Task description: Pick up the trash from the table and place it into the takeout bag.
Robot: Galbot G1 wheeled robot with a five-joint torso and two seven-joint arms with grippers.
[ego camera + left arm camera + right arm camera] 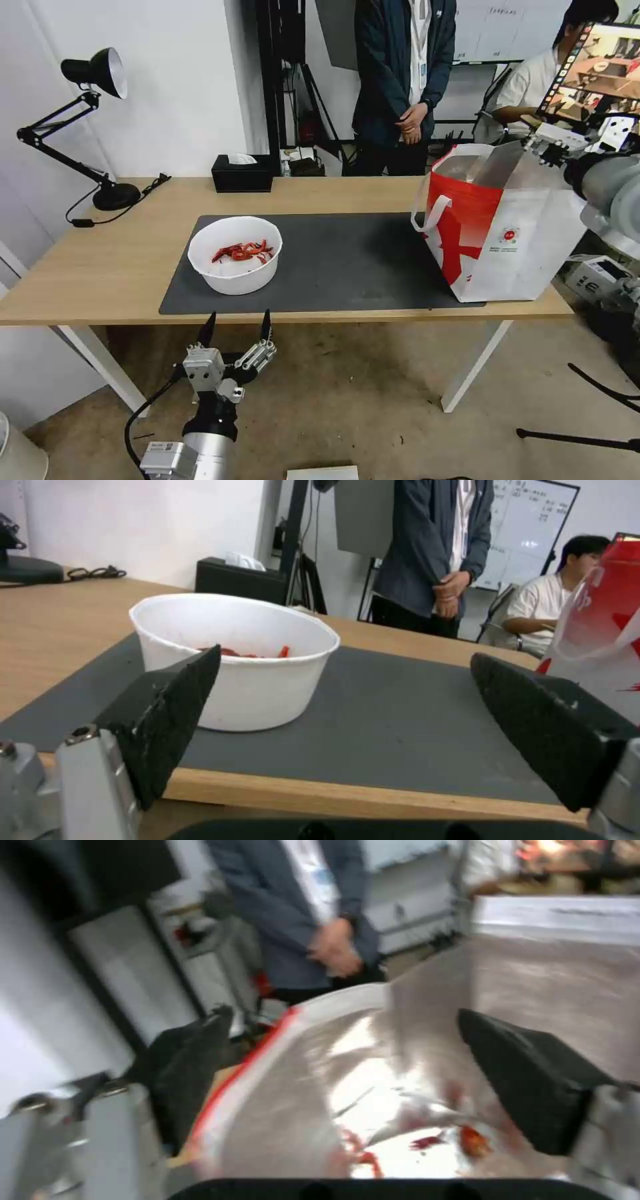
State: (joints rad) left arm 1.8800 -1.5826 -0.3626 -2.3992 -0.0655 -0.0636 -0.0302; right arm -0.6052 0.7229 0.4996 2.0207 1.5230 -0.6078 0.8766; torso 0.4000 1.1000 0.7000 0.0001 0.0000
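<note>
The white bowl of red peel sits on the mat at twelve o'clock from the left gripper, fingers spread. The right gripper, spread empty, hovers over the takeout bag.

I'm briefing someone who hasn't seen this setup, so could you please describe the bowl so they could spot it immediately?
On the long light-wood table lies a large dark grey rectangular mat. The round white bowl stands on the mat's left part, just beyond the open left gripper. Unlike the white-and-red takeout bag at the mat's right end, it is low, open-topped and holds red peel scraps.
</note>
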